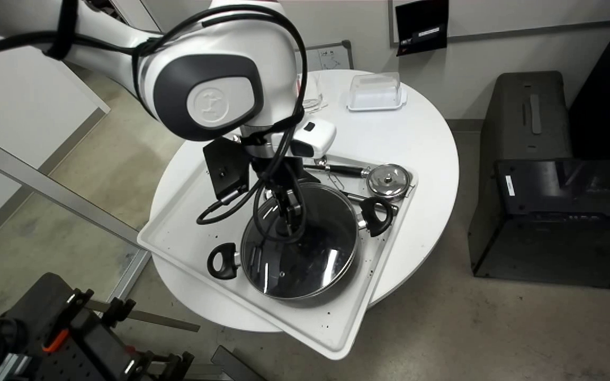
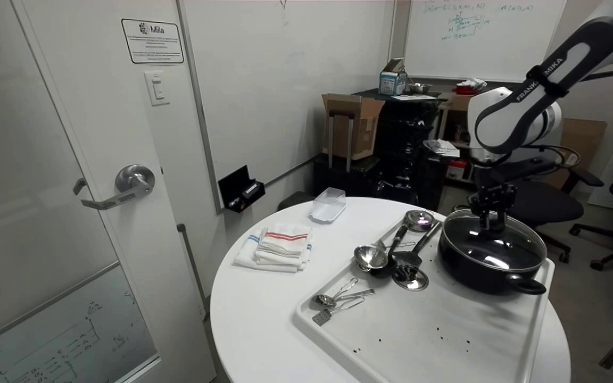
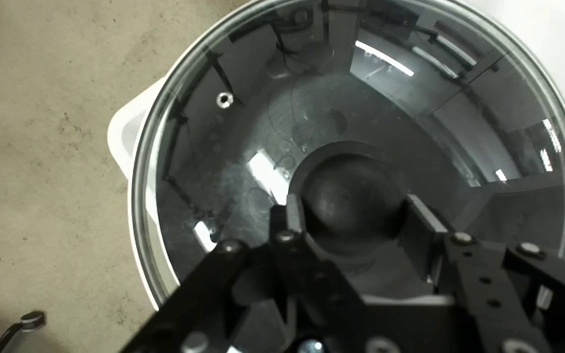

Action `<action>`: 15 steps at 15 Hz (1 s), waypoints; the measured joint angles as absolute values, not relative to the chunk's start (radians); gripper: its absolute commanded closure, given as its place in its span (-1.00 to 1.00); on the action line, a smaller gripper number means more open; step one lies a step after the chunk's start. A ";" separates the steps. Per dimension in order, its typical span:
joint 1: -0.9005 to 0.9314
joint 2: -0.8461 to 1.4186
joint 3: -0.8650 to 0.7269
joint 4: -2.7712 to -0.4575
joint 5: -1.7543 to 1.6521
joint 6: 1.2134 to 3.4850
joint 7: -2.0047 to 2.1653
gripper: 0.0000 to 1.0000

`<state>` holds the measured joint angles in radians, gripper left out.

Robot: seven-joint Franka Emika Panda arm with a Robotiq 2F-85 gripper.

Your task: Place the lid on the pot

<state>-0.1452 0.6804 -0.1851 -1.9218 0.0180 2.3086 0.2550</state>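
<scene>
The round clear glass lid (image 1: pixel 315 259) with its metal rim lies over the wide black pot (image 2: pixel 469 268), roughly level. It fills most of the wrist view (image 3: pixel 263 127). The pot's black loop handles (image 1: pixel 376 217) stick out on both sides. In both exterior views my gripper (image 1: pixel 289 222) points down at the lid's middle. In the wrist view its fingertips (image 3: pixel 353 211) press on both sides of the dark central knob (image 3: pixel 348 191). Near the left rim, pale tray shows through the glass. I cannot tell whether the rim sits fully on the pot.
The white tray (image 2: pixel 445 340) holds the pot, a steel ladle (image 2: pixel 370 257), a small glass lid (image 2: pixel 410 277), a small lidded pan (image 1: pixel 388 180) and small utensils (image 2: pixel 333 303). Folded towels (image 2: pixel 280 247) and a clear container (image 2: pixel 329 205) stand on the round white table (image 2: pixel 253 314).
</scene>
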 measured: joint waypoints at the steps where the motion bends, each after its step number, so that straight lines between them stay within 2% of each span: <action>1: -0.145 0.680 -0.180 -1.922 0.021 2.312 0.255 0.50; 3: -0.145 0.680 -0.172 -1.922 0.029 2.315 0.253 0.50; 4: -0.146 0.680 -0.169 -1.922 0.033 2.314 0.253 -0.50; 5: -0.146 0.680 -0.166 -1.922 0.034 2.314 0.253 -0.52; 8: -0.146 0.678 -0.162 -1.922 0.036 2.314 0.253 -0.94; 15: -0.146 0.650 -0.151 -1.925 0.040 2.314 0.251 -1.00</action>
<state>-0.1456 0.6500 -0.1511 -1.9248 0.0400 2.3139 0.2511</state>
